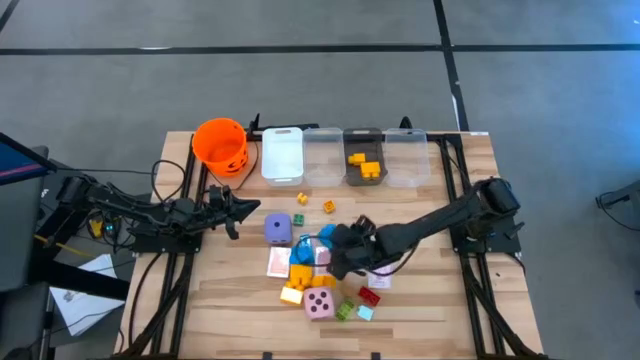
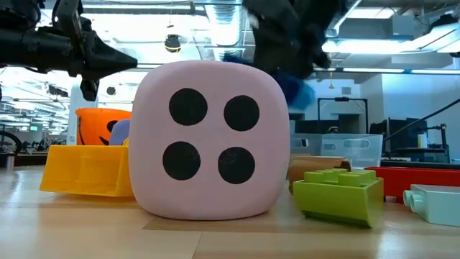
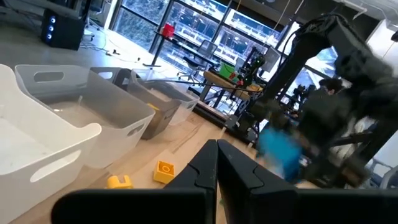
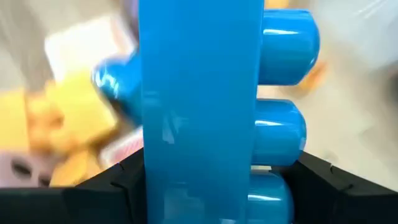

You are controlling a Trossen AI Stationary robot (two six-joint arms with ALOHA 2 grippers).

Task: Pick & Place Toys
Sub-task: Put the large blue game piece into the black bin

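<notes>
Pinching a blue brick (image 4: 199, 106), the right gripper (image 1: 335, 243) sits with the brick-holding bin (image 1: 363, 157) at its 12 o'clock.

Orange bucket (image 1: 220, 146) beside four bins (image 1: 345, 155)

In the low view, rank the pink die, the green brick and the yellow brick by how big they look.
1. Pink die, by far the largest, though it sits closest to the camera.
2. Yellow brick.
3. Green brick.
The two bricks look close in size, and the die partly hides the yellow one, so their order is unsure.
</notes>
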